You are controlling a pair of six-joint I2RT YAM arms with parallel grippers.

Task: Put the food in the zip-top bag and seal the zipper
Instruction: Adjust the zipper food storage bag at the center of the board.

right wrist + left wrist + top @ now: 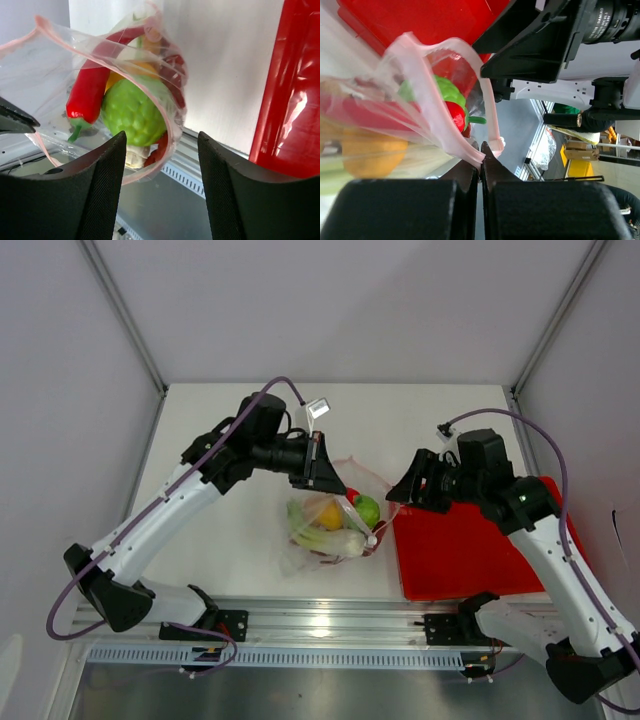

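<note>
Left gripper [481,156]: jaws pinched shut on the zipper [489,107], nipping the pink strip at one end of the mouth. Right gripper [161,141]: jaws apart, gripping nothing; the mouth's other edge hangs just ahead of them.

Zip-top bag [312,552]: clear, crinkled, mouth gaping in a loop, unsealed. Inside are a bumpy green fruit [132,110], a red pepper [87,92] with a green stem, a yellow piece [328,512] and a pale-green stalk [322,539].

The bag hangs over the white table [230,440], between the arms and just beside the red tray [470,550].
</note>
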